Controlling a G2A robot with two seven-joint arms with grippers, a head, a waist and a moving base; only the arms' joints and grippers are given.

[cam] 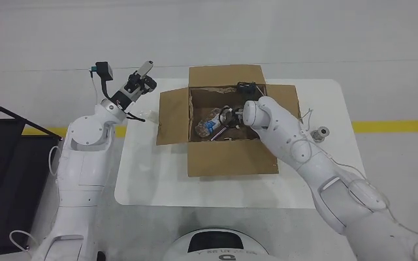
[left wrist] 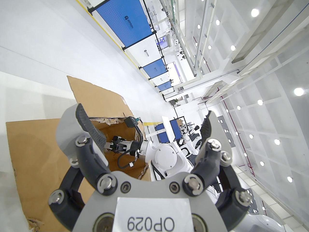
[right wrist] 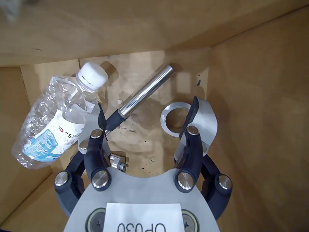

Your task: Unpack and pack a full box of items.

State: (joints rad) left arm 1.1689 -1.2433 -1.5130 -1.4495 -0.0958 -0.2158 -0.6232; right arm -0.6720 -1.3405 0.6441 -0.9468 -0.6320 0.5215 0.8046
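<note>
Box (cam: 228, 160) holds a water bottle (right wrist: 55, 119), a slanted metal rod (right wrist: 147, 88) and a metal ring (right wrist: 173, 106), and we see the right gripper (right wrist: 147, 105) inside, spread wide and empty, just over the rod's black end, far nearer than the spread, empty left gripper (left wrist: 144, 111) outside.

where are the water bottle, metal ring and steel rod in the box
water bottle (right wrist: 52, 119) right wrist view, on its label
metal ring (right wrist: 175, 105) right wrist view, on its rim
steel rod (right wrist: 147, 90) right wrist view, mid shaft
</note>
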